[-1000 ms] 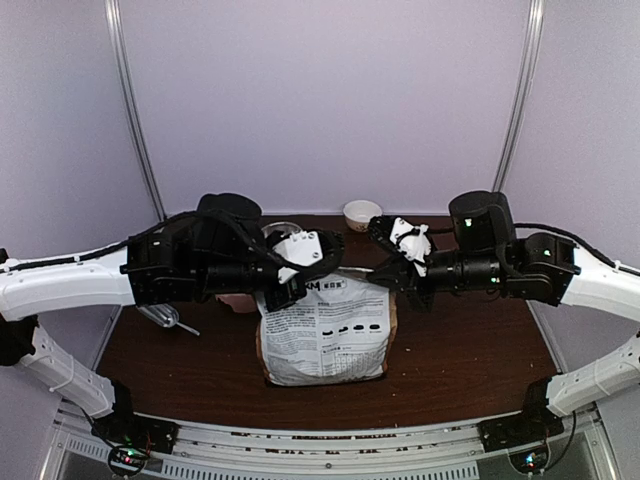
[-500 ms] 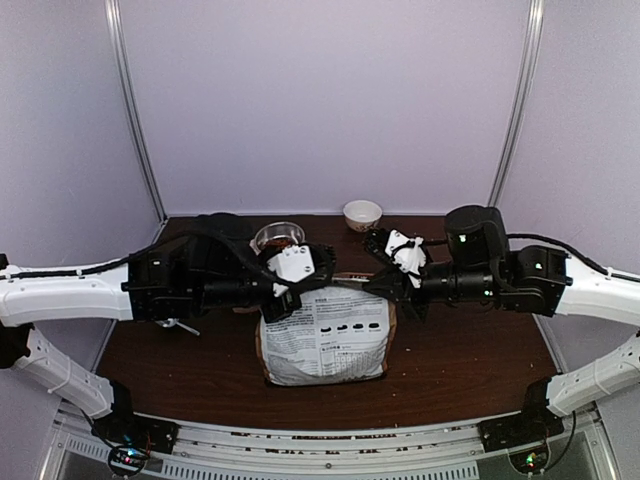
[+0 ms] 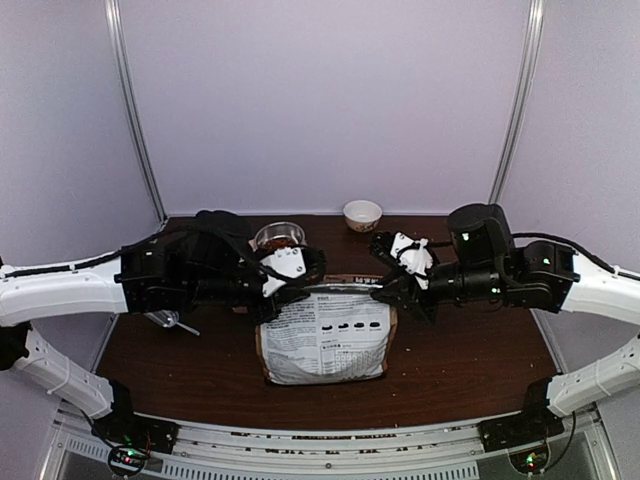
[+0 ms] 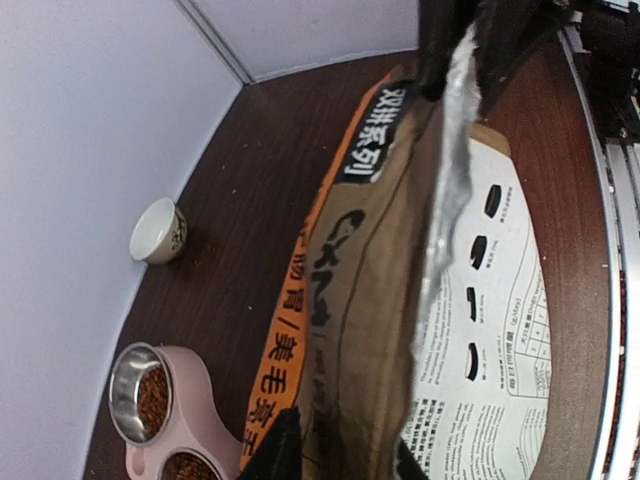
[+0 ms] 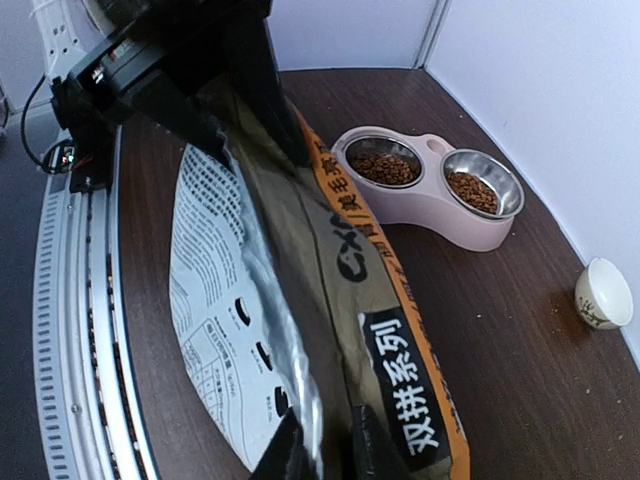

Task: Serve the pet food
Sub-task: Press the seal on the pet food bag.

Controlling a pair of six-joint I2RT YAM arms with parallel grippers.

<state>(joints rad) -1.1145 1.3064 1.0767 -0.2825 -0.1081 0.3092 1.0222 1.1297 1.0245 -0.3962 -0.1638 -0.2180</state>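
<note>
Your left gripper (image 3: 276,296) and right gripper (image 3: 388,291) are each letting go of the bag (image 3: 325,340) at its top. The feeder (image 5: 440,222) holds kibble (image 5: 385,168) in 2 bowls.

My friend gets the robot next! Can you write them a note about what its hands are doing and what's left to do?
Left gripper: opening at the top edge of the bag.
Right gripper: opening at the same edge, other end.
Bag: mid-table, standing between both.
Kibble: in both bowls of the pink feeder behind the bag.
Scoop: on the table, far left.
Done: bowls hold food. Left: probably finish letting go and move the arms away.
</note>
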